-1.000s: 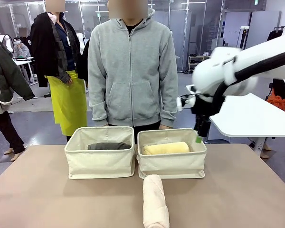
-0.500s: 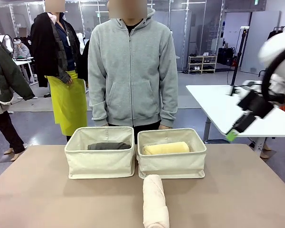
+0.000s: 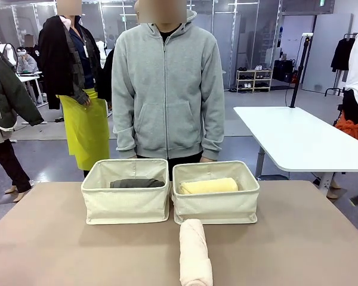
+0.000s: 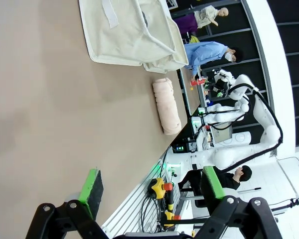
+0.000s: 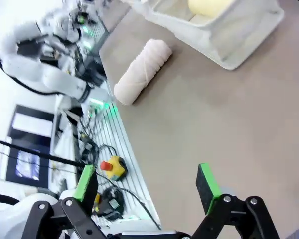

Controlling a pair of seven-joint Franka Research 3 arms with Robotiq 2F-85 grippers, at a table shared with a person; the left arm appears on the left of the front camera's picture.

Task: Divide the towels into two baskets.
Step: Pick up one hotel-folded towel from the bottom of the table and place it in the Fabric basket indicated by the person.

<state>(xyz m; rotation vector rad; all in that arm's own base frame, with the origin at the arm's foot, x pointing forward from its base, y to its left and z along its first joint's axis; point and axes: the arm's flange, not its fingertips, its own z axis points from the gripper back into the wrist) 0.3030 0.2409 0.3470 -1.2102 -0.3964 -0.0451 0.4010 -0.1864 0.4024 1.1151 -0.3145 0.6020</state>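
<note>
L gripper (image 4: 152, 185): jaws spread wide, nothing btwn the green pads (image 4: 91, 185). Pink-beige towel (image 4: 167, 105) lies flat on the table (image 4: 50, 124), well ahead of those jaws. Its long axis runs roughly in line w/ the fingers, far end toward the baskets. R gripper (image 5: 145, 181): jaws wide apart too, empty. Seen from there the roll is well ahead, slanting across the fingers' line, its far end nearest the right basket (image 5: 239, 45). Yellow towel (image 3: 208, 186) is in that basket, dark grey towel (image 3: 137, 183) in the left basket (image 3: 125, 205), both lying crosswise, side to side.
</note>
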